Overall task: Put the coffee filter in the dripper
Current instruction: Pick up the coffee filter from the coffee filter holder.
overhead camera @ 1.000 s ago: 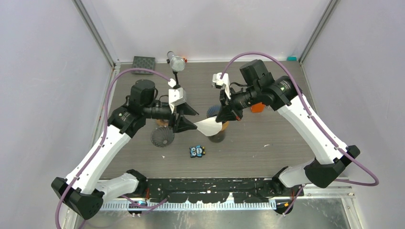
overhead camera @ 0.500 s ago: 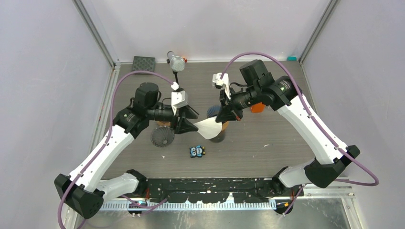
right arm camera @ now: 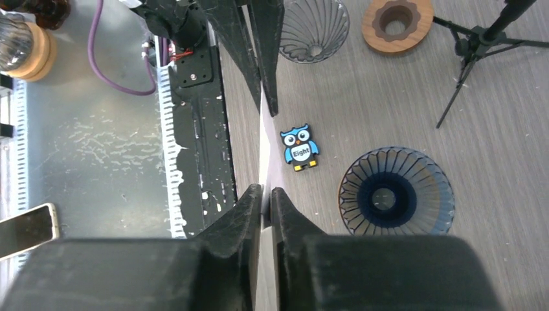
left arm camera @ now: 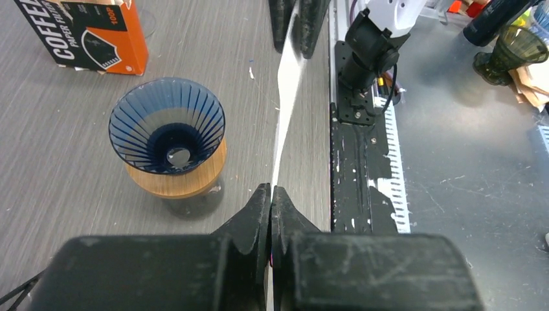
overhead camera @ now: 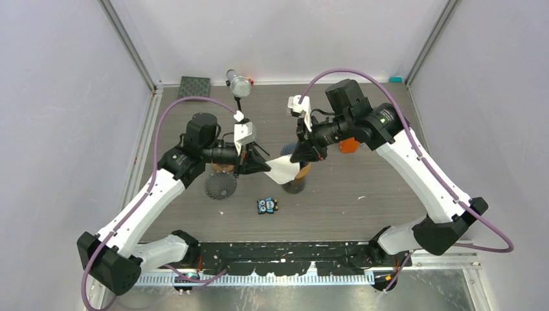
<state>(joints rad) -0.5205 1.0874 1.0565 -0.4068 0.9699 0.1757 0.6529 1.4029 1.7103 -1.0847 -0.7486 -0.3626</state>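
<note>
The white paper coffee filter (overhead camera: 283, 170) hangs in the air between both arms, above and just left of the blue ribbed dripper (left arm camera: 167, 133) on its wooden collar. My left gripper (overhead camera: 264, 166) is shut on the filter's left edge (left arm camera: 280, 129). At the opposite edge is my right gripper (overhead camera: 300, 154), its jaws a little apart with the paper (right arm camera: 264, 149) between them. In the right wrist view the dripper (right arm camera: 396, 191) lies to the right of the edge-on filter.
An owl tile (overhead camera: 267, 205) lies in front of the dripper. A second, dark dripper (overhead camera: 220, 186) and a wooden ring (right arm camera: 397, 19) sit at the left. An orange filter box (left arm camera: 90, 32) stands to the right of the dripper. A microphone stand (overhead camera: 239, 85) and a black pad (overhead camera: 195, 86) are at the back.
My left gripper came in a little to the right and closed on the filter's left edge. The right gripper's jaws, shut on the filter before, have parted slightly.
</note>
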